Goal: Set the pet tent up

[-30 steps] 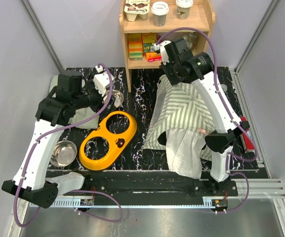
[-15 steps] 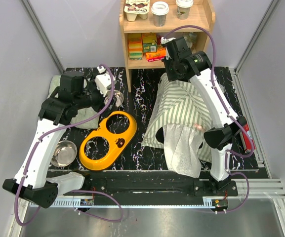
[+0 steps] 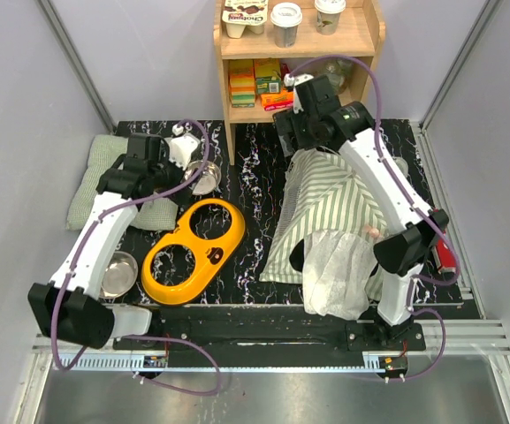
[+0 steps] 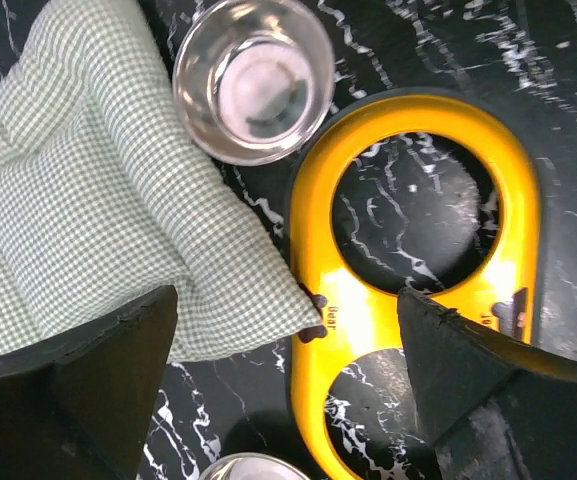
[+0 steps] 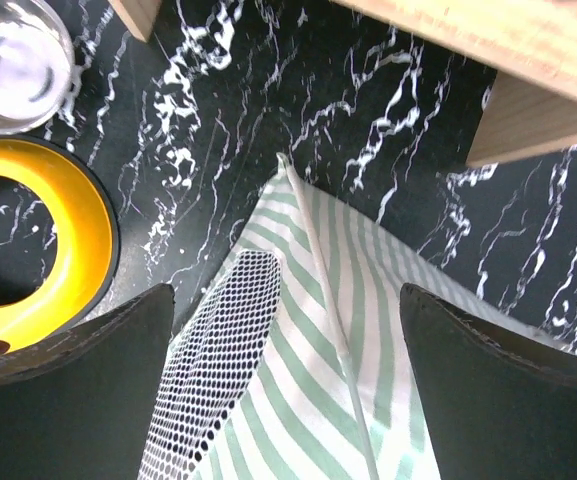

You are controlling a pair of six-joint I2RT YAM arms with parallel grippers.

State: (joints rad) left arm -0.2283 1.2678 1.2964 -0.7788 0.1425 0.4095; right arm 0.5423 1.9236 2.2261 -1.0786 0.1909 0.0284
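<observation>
The pet tent [image 3: 325,208] lies on the right of the black mat, sage-green and white striped, with a white mesh flap [image 3: 338,274] hanging at its near end. In the right wrist view its striped cloth [image 5: 308,400], mesh panel [image 5: 218,370] and a thin white pole [image 5: 325,290] run up between the fingers. My right gripper [image 5: 283,400] hangs open just above the tent's far end, holding nothing. My left gripper [image 4: 288,390] is open over the corner of the green checked cushion [image 4: 88,200] and the yellow bowl holder [image 4: 418,230], also empty.
A wooden shelf [image 3: 294,62] with cartons and cups stands at the back, close to the right gripper. One steel bowl [image 3: 203,177] sits behind the yellow holder [image 3: 193,252], another [image 3: 117,269] at the near left. A red object [image 3: 445,256] lies at the mat's right edge.
My right gripper was shut at the tent's far end and now stands open; the tent has settled a little. The left arm has come down and turned, uncovering more of the cushion.
</observation>
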